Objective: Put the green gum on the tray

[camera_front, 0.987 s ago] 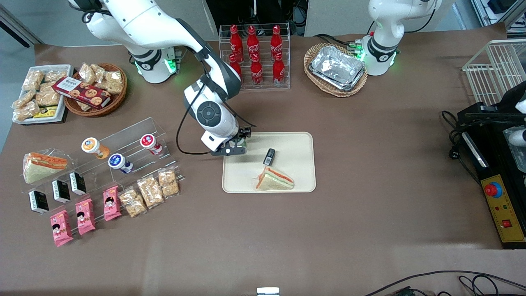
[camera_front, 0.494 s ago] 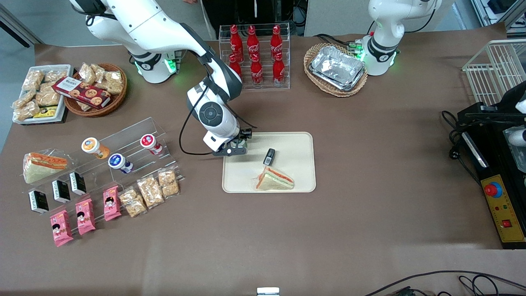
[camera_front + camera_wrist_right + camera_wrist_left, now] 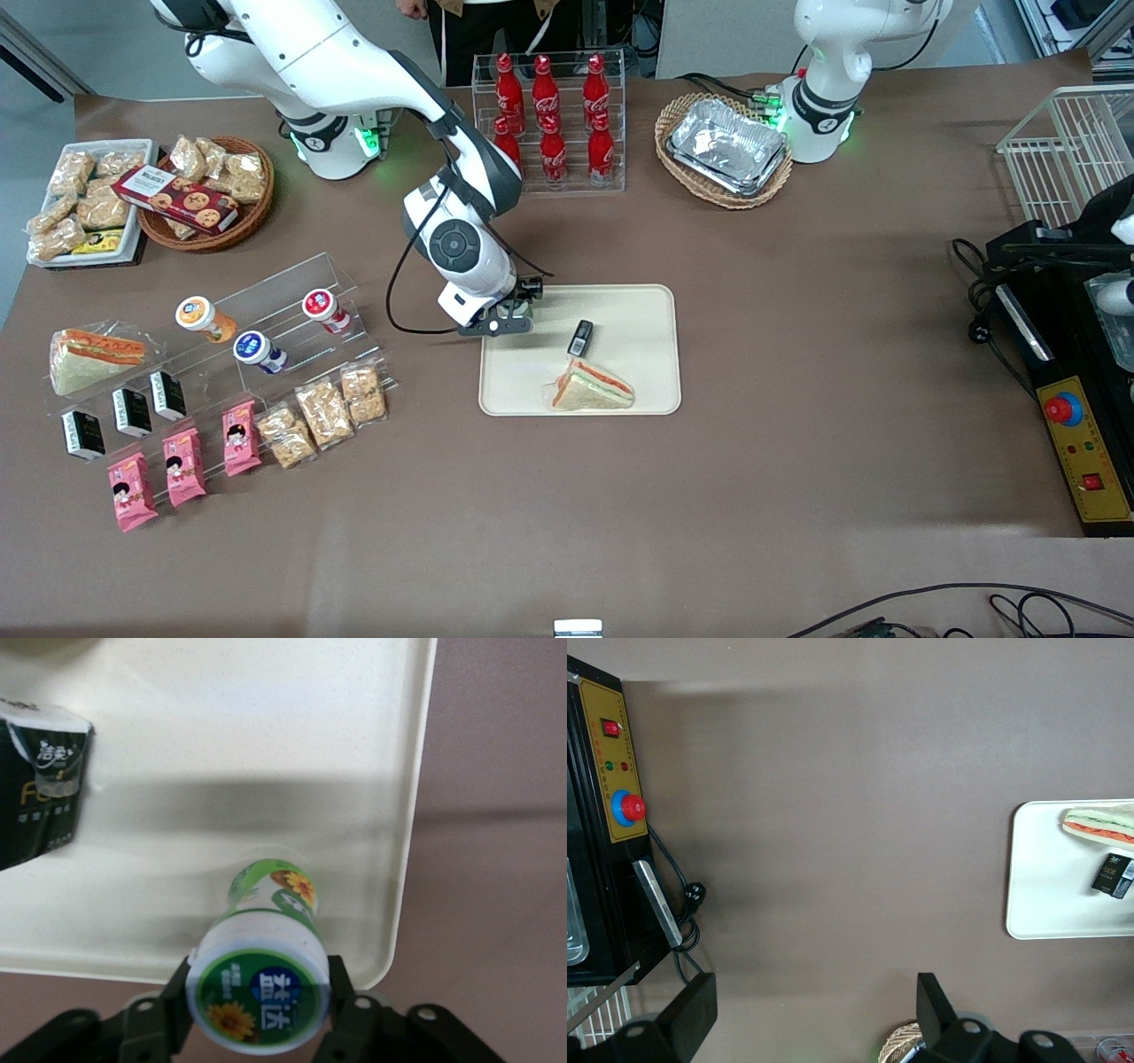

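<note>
Right now the claw (image 3: 516,312) hangs low over the corner of the tray (image 3: 638,310) that lies toward the working arm's end of the bench (image 3: 797,292), its fingers (image 3: 344,999) pressed against either side of the green gum (image 3: 263,981) just under the white lid. In the wrist view the little bottle stands upright with its green body over the cream floor of the tray (image 3: 248,744), close inside the rounded rim; whether its base actually touches the tray I cannot tell. From the front the bottle is almost wholly hidden by the wrist. Also on the tray are a small black packet (image 3: 580,338) and, nearer the front camera, a wrapped triangular sandwich (image 3: 592,387), both apart from the bottle. Toward the working arm's end of the bench a clear stepped rack (image 3: 275,310) carries an orange bottle (image 3: 205,319), a blue one (image 3: 259,350) and a red one (image 3: 326,310).
</note>
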Controlling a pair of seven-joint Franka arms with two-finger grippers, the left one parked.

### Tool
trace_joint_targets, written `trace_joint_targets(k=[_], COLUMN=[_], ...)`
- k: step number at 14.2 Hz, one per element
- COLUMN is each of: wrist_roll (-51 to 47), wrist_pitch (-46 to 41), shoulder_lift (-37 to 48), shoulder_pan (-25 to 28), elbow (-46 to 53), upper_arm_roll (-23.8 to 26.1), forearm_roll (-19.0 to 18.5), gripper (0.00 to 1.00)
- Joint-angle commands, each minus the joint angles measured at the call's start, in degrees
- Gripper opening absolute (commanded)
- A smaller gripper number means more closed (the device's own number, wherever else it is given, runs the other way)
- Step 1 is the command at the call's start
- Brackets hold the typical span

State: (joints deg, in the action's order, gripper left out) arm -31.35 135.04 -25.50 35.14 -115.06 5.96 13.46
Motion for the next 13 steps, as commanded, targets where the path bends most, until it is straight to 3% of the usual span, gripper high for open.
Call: trace_joint_targets(k=[1, 13], wrist_roll=[-0.1, 2.8], wrist_pitch=[1.4, -2.0], shoulder_lift=[-0.2, 2.8], shoulder_pan=[0.7, -0.7], elbow=[-0.5, 0.6], upper_arm_roll=[-0.6, -1.2], forearm_roll=[1.2, 0.8], gripper=[0.99, 1.00])
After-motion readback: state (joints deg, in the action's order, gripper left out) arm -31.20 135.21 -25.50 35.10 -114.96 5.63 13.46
